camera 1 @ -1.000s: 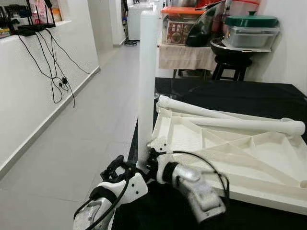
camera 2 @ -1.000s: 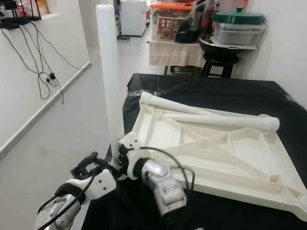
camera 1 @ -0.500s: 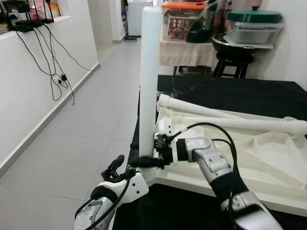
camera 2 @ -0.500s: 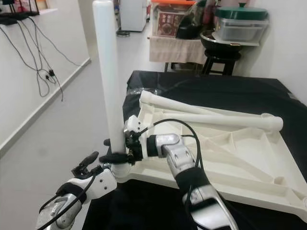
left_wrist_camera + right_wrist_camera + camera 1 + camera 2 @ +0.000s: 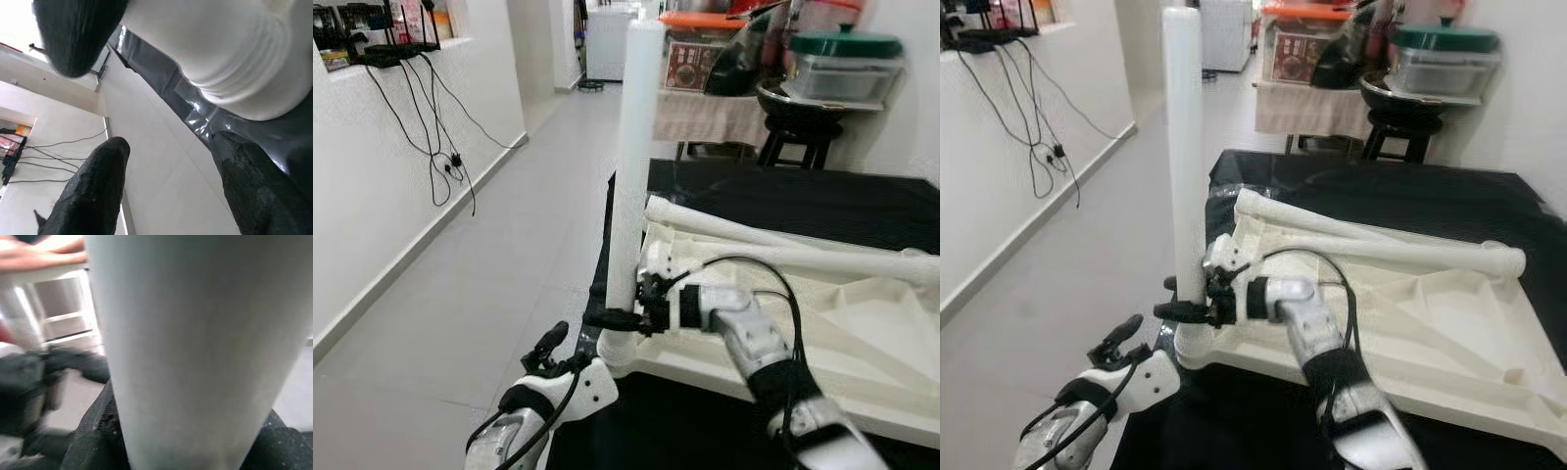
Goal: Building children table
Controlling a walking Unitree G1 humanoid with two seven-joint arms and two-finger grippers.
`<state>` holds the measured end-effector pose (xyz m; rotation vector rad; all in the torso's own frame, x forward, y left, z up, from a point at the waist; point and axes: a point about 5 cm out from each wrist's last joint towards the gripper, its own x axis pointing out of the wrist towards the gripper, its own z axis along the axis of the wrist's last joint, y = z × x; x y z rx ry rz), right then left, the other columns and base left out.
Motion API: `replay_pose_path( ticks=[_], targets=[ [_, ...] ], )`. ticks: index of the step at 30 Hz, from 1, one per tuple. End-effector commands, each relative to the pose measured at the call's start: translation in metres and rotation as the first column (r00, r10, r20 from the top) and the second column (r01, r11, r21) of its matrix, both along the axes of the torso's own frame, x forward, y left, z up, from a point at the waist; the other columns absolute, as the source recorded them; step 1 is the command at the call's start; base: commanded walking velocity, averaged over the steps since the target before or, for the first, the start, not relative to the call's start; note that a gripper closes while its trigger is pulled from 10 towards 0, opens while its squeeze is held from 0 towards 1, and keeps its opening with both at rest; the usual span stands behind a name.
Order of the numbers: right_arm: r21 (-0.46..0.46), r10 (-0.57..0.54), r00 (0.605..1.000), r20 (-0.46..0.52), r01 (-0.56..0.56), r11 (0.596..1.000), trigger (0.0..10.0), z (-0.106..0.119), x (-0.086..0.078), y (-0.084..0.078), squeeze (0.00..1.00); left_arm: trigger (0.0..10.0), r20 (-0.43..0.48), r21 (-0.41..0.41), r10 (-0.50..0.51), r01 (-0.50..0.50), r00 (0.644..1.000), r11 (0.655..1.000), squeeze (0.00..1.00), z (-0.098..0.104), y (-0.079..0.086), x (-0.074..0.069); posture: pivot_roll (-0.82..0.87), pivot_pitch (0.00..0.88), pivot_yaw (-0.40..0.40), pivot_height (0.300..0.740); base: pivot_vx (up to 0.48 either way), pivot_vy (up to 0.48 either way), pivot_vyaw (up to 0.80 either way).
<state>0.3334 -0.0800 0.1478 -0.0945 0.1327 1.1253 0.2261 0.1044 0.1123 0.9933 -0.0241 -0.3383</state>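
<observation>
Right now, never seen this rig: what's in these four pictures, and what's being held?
It is a humanoid robot with two silver arms. The two wide pictures come from its head cameras; the two close ones from a camera on each wrist. On the black table lies an upturned white tabletop with two loose legs across it. The right gripper clasps a third leg standing upright in a corner socket. The left gripper sits open just below that corner, holding nothing.

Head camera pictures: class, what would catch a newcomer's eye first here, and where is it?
A tall white table leg stands upright at the near left corner of the upturned white tabletop on a black-covered table. The right gripper clasps the leg low down, and the left gripper sits just below that corner.
</observation>
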Motion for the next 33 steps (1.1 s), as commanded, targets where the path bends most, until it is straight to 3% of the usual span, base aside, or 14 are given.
replay_pose_path(
  ticks=[1, 2, 4, 8, 17, 18, 21, 22, 27, 28, 30, 31, 32, 33],
  targets=[
    [-0.064, -0.456, 0.887, -0.071, 0.453, 0.889, 0.0, -0.029, -0.008, -0.01, 0.0, 10.0, -0.006, 0.005, -0.002, 0.002, 1.0, 1.0, 0.0, 0.0, 0.0, -0.004, 0.07, 0.0, -0.068, 0.74, 0.0, 0.0, 0.0],
    [-0.064, -0.456, 0.887, -0.071, 0.453, 0.889, 0.0, -0.029, -0.008, -0.01, 0.0, 10.0, -0.006, 0.005, -0.002, 0.002, 1.0, 1.0, 0.0, 0.0, 0.0, -0.004, 0.07, 0.0, -0.068, 0.74, 0.0, 0.0, 0.0],
    [-0.013, -0.69, 0.71, -0.14, 0.696, 0.718, 0.0, -0.037, -0.037, -0.009, 0.0, 10.0, -0.005, 0.003, -0.002, 0.002, 1.0, 1.0, 0.0, 0.001, 0.002, -0.006, 0.07, 0.0, -0.059, 0.74, 0.0, 0.0, 0.0],
    [-0.008, -0.726, 0.676, -0.123, 0.731, 0.682, 0.0, -0.037, -0.042, -0.012, 0.0, 10.0, -0.006, 0.003, -0.002, 0.002, 1.0, 1.0, 0.0, 0.001, 0.003, -0.006, 0.05, 0.0, -0.049, 0.74, 0.0, 0.0, 0.0],
    [0.044, -0.826, 0.561, 0.051, 0.825, 0.563, 0.0, -0.009, -0.001, -0.044, 0.0, 10.0, -0.004, 0.007, -0.001, 0.001, 1.0, 1.0, 0.0, 0.002, 0.003, -0.007, 0.08, 0.0, -0.066, 0.74, 0.0, 0.0, 0.0],
    [0.015, -0.835, 0.544, 0.085, 0.837, 0.547, 9.3, -0.005, 0.003, -0.053, 0.0, 10.0, -0.004, 0.007, -0.001, 0.001, 1.0, 1.0, 0.0, 0.002, 0.003, -0.007, 0.07, 0.0, -0.061, 0.74, 0.0, 0.0, 0.0],
    [-0.011, -0.841, 0.533, 0.092, 0.845, 0.534, 10.0, -0.002, 0.002, -0.057, 0.0, 10.0, -0.005, 0.007, -0.001, 0.001, 1.0, 1.0, 0.0, 0.002, 0.003, -0.007, 0.07, 0.0, -0.061, 0.74, 0.0, 0.0, 0.0],
    [-0.01, -0.84, 0.537, 0.079, 0.843, 0.538, 10.0, 0.002, 0.002, -0.059, 0.73, 10.0, -0.005, 0.006, -0.001, 0.001, 1.0, 1.0, 0.0, 0.003, 0.003, -0.007, 0.07, 0.0, -0.062, 0.74, 0.0, 0.0, 0.0],
    [0.003, -0.835, 0.547, 0.056, 0.836, 0.548, 10.0, 0.005, 0.001, -0.06, 0.73, 10.0, -0.005, 0.006, -0.001, 0.001, 1.0, 1.0, 0.0, 0.003, 0.003, -0.006, 0.07, 0.0, -0.063, 0.74, 0.0, 0.0, 0.0],
    [0.02, -0.767, 0.64, 0.045, 0.767, 0.641, 10.0, 0.009, 0.003, -0.05, 1.0, 10.0, -0.005, 0.006, -0.001, 0.001, 1.0, 1.0, 0.0, 0.003, 0.004, -0.006, 0.08, 0.0, -0.063, 0.74, 0.0, 0.0, 0.0],
    [0.02, -0.767, 0.64, 0.045, 0.767, 0.641, 10.0, 0.009, 0.003, -0.05, 1.0, 10.0, -0.005, 0.006, -0.001, 0.001, 1.0, 1.0, 0.0, 0.003, 0.004, -0.006, 0.08, 0.0, -0.063, 0.74, 0.0, 0.0, 0.0],
    [0.055, -0.644, 0.763, 0.058, 0.641, 0.765, 10.0, 0.018, 0.004, -0.038, 1.0, 10.0, -0.005, 0.006, -0.001, 0.001, 1.0, 1.0, 0.0, 0.003, 0.004, -0.005, 0.08, 0.0, -0.061, 0.74, 0.0, 0.0, 0.0],
    [0.055, -0.644, 0.763, 0.058, 0.641, 0.765, 10.0, 0.018, 0.004, -0.038, 1.0, 10.0, -0.005, 0.006, -0.001, 0.001, 1.0, 1.0, 0.0, 0.003, 0.004, -0.005, 0.08, 0.0, -0.061, 0.74, 0.0, 0.0, 0.0],
    [0.079, -0.465, 0.879, 0.107, 0.459, 0.885, 10.0, 0.025, 0.005, -0.028, 0.0, 10.0, -0.005, 0.006, -0.001, 0.001, 1.0, 1.0, 0.0, 0.003, 0.004, -0.005, 0.08, 0.0, -0.06, 0.74, 0.0, 0.0, 0.0]
  ],
)
